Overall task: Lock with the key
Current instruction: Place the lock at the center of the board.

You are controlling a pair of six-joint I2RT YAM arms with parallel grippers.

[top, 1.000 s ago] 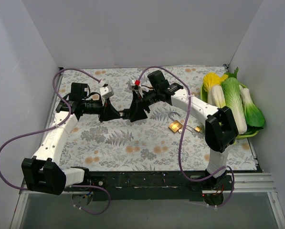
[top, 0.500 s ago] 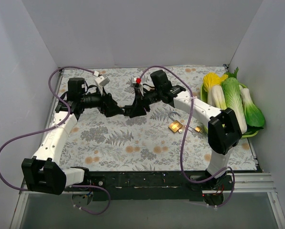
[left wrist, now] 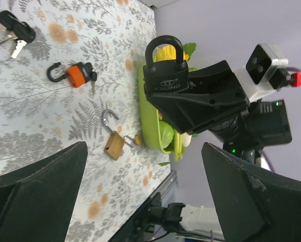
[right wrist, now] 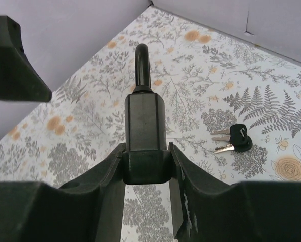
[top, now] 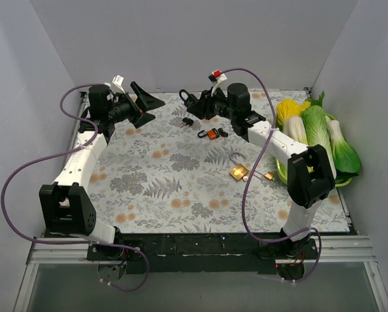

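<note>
Padlock first: the black padlock (left wrist: 165,65) is off the tabletop (top: 155,188), clamped by its body between the right fingers (right wrist: 92,179) and held in the air over the far side with its shackle up. From the left wrist view the shackle looks seated in the body, though I cannot tell whether it is latched. The left fingers (left wrist: 37,186) stand wide apart and hold nothing, facing the padlock from well apart.

The bunch of keys (top: 188,121) with the black head lies flat on the tabletop below the padlock, near an orange padlock (top: 211,134); a brass padlock (top: 238,172) with its shackle swung open sits nearer the green tray (left wrist: 149,126).

The main risk, as I judge it, is the pick-up. Flat keys give the fingers little to bite, so they may skid or come up crooked, and a crooked key will jam at the keyhole. A second risk is choosing a key that belongs to another lock. Pushing a key in could also twist the padlock in its grip, and the two arms work close enough to knock together.
</note>
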